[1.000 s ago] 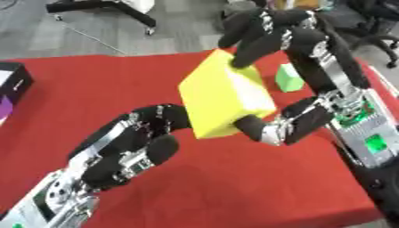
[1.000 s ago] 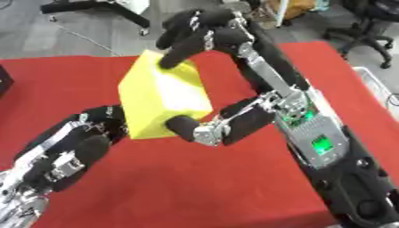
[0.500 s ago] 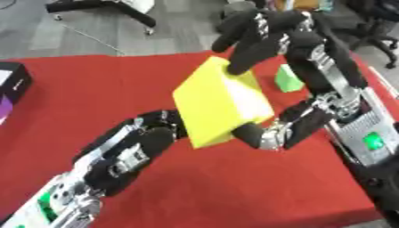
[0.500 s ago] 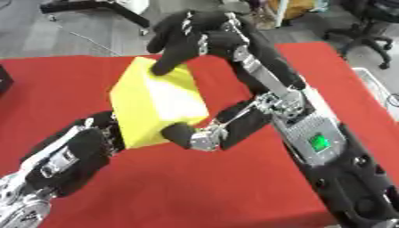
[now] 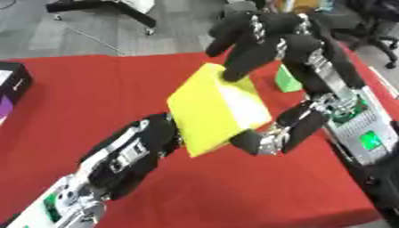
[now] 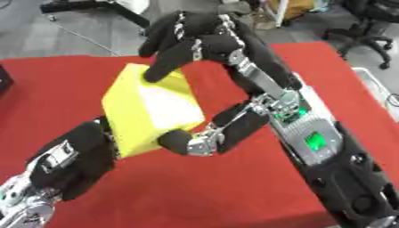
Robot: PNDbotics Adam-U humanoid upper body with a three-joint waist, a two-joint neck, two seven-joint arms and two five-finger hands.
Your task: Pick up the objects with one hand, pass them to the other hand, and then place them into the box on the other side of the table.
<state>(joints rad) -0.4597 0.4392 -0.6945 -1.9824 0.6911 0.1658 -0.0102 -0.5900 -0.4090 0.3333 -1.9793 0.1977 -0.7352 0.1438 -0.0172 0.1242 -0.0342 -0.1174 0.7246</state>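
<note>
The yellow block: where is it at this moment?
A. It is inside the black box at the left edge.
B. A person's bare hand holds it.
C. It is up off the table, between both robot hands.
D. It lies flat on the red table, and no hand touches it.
C: the yellow block is tilted above the red table, with the right hand curled over its top edge and the left hand against its lower side.

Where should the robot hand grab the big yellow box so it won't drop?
Probably across its two opposite flat faces. The yellow box hangs tilted above the red table, with the left robot hand on its left face. The right robot hand comes from the right, fingers over the top corner and thumb under the lower edge.
</note>
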